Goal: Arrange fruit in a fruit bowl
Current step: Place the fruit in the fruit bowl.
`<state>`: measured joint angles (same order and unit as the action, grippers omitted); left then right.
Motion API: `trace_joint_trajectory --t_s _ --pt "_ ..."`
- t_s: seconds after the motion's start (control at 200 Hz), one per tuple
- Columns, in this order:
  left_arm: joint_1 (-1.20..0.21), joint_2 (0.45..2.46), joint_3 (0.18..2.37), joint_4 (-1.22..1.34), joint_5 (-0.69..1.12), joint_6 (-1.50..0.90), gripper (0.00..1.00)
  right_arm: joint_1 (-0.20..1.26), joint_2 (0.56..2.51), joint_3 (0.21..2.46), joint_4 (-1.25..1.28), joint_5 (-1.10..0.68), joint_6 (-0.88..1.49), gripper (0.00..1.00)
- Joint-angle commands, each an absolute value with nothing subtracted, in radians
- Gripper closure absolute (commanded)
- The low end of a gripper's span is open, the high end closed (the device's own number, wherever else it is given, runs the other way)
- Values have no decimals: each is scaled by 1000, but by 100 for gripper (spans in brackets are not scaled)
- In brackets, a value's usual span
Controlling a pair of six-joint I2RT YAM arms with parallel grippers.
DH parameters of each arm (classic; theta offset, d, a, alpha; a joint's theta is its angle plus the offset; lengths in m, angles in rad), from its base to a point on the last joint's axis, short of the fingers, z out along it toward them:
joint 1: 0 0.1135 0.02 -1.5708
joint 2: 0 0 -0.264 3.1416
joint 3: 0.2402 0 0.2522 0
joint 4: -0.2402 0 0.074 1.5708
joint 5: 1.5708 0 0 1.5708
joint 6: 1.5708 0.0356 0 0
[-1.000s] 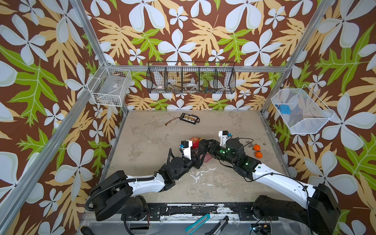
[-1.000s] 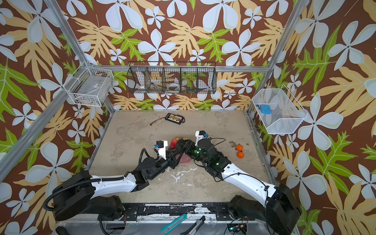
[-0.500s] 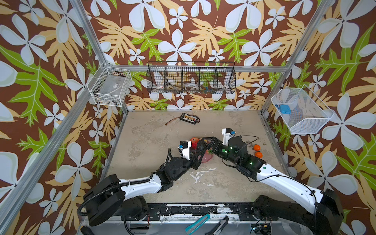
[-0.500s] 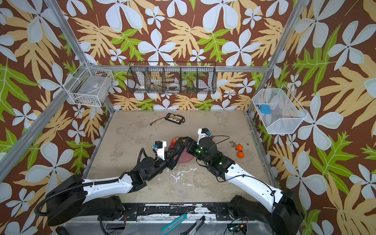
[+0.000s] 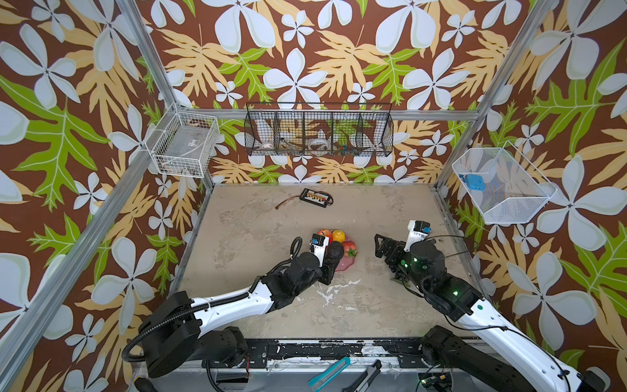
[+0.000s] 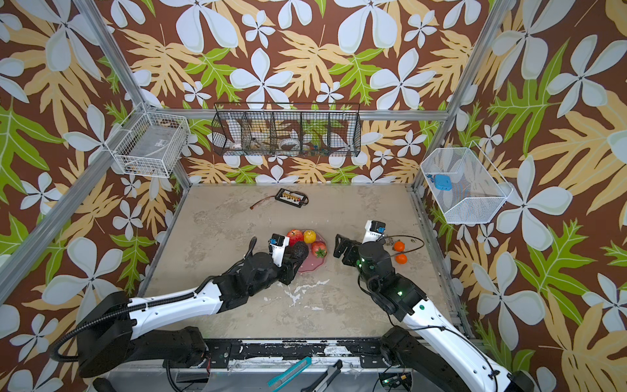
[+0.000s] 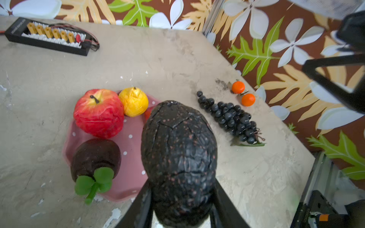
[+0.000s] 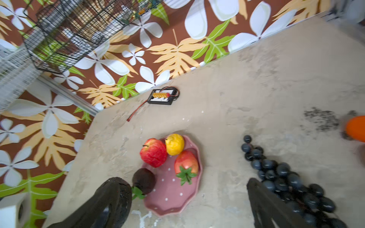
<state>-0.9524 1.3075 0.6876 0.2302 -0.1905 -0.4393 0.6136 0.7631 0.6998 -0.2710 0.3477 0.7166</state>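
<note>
Reader: Right gripper [image 6: 340, 247] has left the fruit bowl [image 6: 314, 266] since the frame a second earlier, correct?

Legend: Correct. A second ago it met the left gripper [image 6: 292, 262] over the dish. It now hangs clear of the bowl on the oranges' side, jaws spread to their widest with nothing between them. The left gripper has shifted little.

Reader: What does the left gripper carry?

Legend: It grips the dark avocado [image 7: 178, 158], clamped between both fingers [image 7: 145, 199], long axis pointing away from the wrist. In both top views the avocado sits over the bowl's near rim. It is held clear of the dish.

Reader: And inside the bowl?

Legend: The red apple [image 7: 98, 113] and yellow pear [image 7: 134, 101] touch at the far rim. The red strawberry [image 8: 186, 163] lies on the side toward the right arm. The dark purple fruit [image 7: 95, 156], green calyx outward, is at the rim beside the left gripper.

Reader: Outside it?

Legend: The black grape bunch [image 7: 229, 116] lies on the table [image 5: 258, 217] between the bowl and the two small oranges [image 6: 399, 245], with a flat leaf [image 7: 251, 144] under its stem end. The oranges sit side by side near the right wall. A black terminal board [image 5: 317, 197] with a red lead rests well apart, by the back wall.
</note>
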Motion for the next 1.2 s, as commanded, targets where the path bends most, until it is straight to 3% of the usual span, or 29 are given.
trace_joint_trajectory --t_s 0.0,0.41,1.191 --pt "-954 1352 743 102 -200 -415 60 614 726 676 -333 436 667 0" --pt "-949 1584 948 -47 -246 -415 60 612 680 640 -330 429 674 1" --pt "-909 1791 1109 -132 -342 -411 59 612 658 620 -330 438 649 0"
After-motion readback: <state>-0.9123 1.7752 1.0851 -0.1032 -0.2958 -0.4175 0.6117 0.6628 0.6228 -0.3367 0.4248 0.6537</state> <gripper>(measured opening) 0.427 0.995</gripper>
